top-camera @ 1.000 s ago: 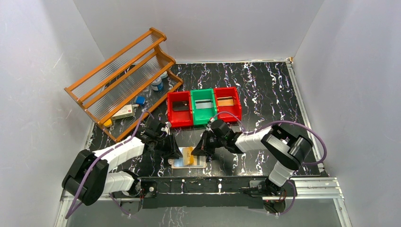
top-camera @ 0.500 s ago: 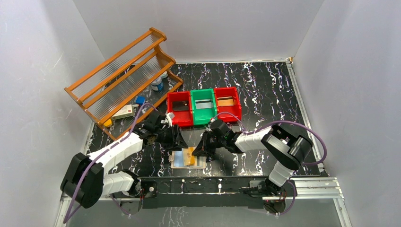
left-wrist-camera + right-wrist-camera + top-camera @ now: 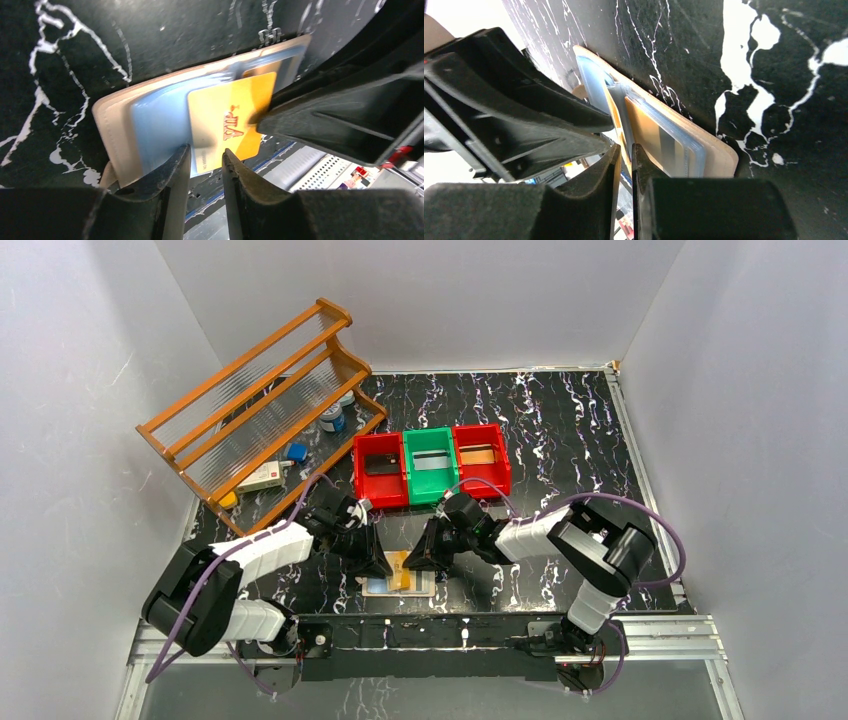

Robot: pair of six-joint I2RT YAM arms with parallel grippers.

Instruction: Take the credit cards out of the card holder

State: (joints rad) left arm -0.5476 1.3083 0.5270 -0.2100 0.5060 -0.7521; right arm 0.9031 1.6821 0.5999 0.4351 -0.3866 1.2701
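The tan bifold card holder with pale blue sleeves (image 3: 385, 586) lies open on the black marbled bench (image 3: 560, 420), near its front edge between the arms. An orange-gold plastic card (image 3: 230, 115) juts from one sleeve. The left gripper (image 3: 205, 150) has its jaws slightly parted at the card's edge, pinching nothing. The right gripper (image 3: 625, 148) meets the card too. Its jaws are a thin slit, and I cannot tell whether they grip.

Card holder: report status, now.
Both slightly open: left tool, right tool, tips at orange card. Card sticks out of holder, not free. Tools nose to nose; nothing else in the way.
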